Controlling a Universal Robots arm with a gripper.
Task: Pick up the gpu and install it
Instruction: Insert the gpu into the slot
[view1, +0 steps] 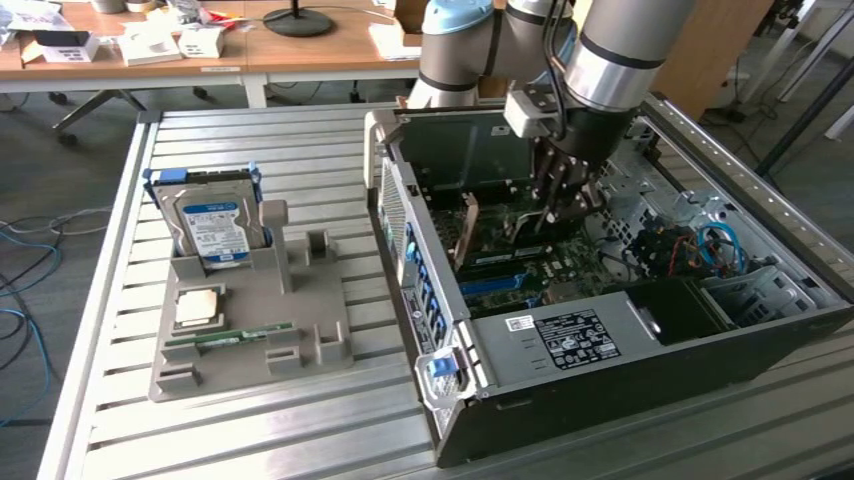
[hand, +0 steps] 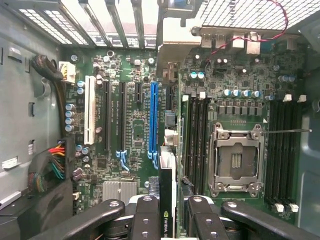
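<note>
Leftmost in the exterior view, the grey fixture tray holds the hard drive upright and the memory stick lying flat. Rightward, inside the open computer case, the gripper hangs over the motherboard, clamped on the gpu, which it holds on edge. Seen from the wrist, the card's long axis runs parallel to the blue expansion slot, just beside it and apparently not yet seated.

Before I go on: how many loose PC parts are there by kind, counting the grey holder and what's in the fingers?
hard drive: 1, on the grey holder
memory stick: 1, on the holder
square chip: 1, on the holder
gpu: 1, clamped in the fingers
Total: 4
</note>
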